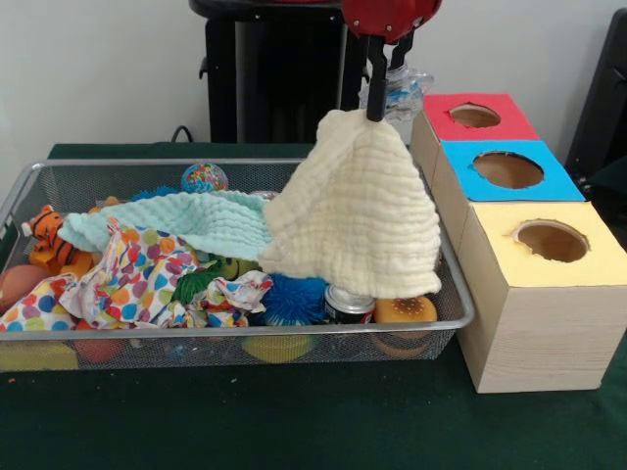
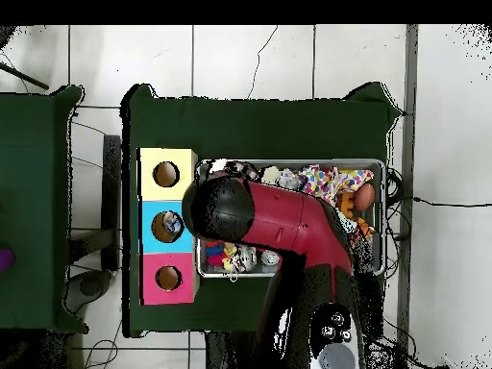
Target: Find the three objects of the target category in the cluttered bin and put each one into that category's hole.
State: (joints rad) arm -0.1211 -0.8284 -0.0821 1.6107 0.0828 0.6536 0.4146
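Gripper [image 1: 375, 110] lifts a cream cloth [image 1: 353, 217] over the right end of the wire bin [image 1: 235, 333].

The jaws are partly open, holding the cloth's top corner, so it hangs in a peaked drape with its lower edge resting on the clutter. Under it, at the bin's near right, sit a toy hamburger [image 1: 405, 311], a small can [image 1: 348, 304] and a blue spiky ball [image 1: 294, 299]. A mint cloth [image 1: 186, 220] and a polka-dot cloth [image 1: 137, 279] cover the middle and left, with a toy tiger [image 1: 47, 240] at the far left. Right of the bin stand three boxes with holes: red [image 1: 475, 116] farthest, blue [image 1: 507, 169] in the middle, yellow [image 1: 552, 240] nearest. In the overhead view the arm [image 2: 279, 226] hides the gripper.
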